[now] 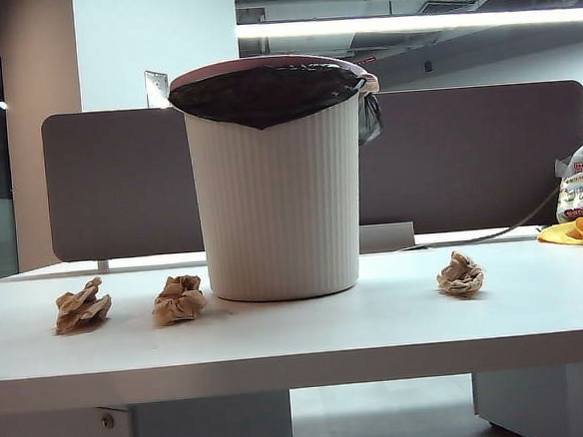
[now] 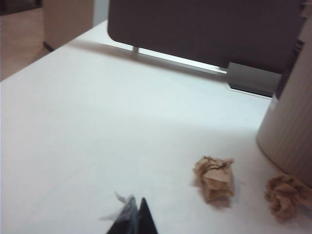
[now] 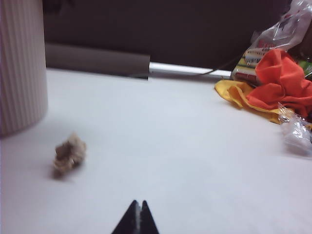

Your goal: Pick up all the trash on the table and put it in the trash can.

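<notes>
White ribbed trash can [image 1: 278,194] with black bag liner [image 1: 263,92] and pinkish rim stands upright mid-surface, in front of the grey divider panel [image 1: 477,155]. Surface [image 1: 379,322] is white, flat, with a thick front edge.

Three crumpled tan-brown paper balls, all lying on the surface, none in the can. Far-left paper ball [image 1: 82,307] sits well left of the can. Second paper ball [image 1: 179,299] lies just beside the can's left base, near but apart from the first. Right paper ball [image 1: 461,274] lies right of the can, clear of its base.

Neither arm shows in the exterior view. Left pincer [image 2: 135,219]: only dark tips visible in the left wrist view, pressed together, clenched, grasping nothing; a bit of clear wrap or tape seems to trail off one tip, unclear. It hangs above bare surface, with two paper balls ahead of it and apart from it, the can wall beyond them.

Right pincer [image 3: 137,218]: dark tips together, clenched, nothing held, over bare surface. The right paper ball is off to one side of it, near the can wall, not touching the tips.

Far right edge of surface: white printed plastic bag [image 1: 581,186], yellow-orange cloth [image 1: 579,231], red-orange cloth [image 3: 280,78], small clear plastic piece [image 3: 296,132]. A dark cable [image 1: 503,232] runs along the divider.
</notes>
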Tool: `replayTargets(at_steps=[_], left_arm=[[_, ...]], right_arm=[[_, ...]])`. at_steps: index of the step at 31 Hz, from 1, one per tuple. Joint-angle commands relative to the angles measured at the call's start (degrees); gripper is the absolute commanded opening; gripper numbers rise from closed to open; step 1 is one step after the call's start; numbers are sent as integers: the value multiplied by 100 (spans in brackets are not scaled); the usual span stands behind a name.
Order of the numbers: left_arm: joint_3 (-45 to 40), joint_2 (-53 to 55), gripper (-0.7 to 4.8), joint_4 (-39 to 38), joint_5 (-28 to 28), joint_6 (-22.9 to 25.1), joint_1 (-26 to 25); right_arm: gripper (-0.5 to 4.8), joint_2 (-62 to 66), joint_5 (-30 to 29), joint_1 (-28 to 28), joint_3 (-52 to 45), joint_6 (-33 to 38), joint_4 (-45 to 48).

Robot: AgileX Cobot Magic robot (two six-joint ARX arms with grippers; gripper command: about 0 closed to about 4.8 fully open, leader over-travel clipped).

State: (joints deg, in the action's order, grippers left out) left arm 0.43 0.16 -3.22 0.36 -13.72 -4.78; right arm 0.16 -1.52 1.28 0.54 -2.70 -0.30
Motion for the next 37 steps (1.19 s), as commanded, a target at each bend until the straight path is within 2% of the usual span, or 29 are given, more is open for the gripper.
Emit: replayTargets(at_steps=[1, 12, 17, 24, 30, 33, 37], left_arm=[[-2, 2, -5, 76, -28, 317, -9], [24, 2, -5, 354, -13, 428, -9], [273, 2, -5, 190, -11, 426, -9], [1215, 7, -5, -505, 61, 428, -9], [2044, 232, -5, -656, 595, 378, -7], [2430, 542, -5, -658, 841, 369, -7], [2977, 1104, -5, -660, 890, 358, -7]], right_arm=[[-1, -2, -13, 4, -17, 422, 92], [-1, 0, -37, 4, -2, 422, 57], [-1, 0, -166, 4, 164, 422, 55], [-2, 4, -249, 7, 975, 490, -173], [-3, 387, -282, 7, 1794, 1250, -374], [-5, 837, -719, 7, 2347, 1497, -415], [-5, 1589, -1156, 15, 3220, 1495, -417]])
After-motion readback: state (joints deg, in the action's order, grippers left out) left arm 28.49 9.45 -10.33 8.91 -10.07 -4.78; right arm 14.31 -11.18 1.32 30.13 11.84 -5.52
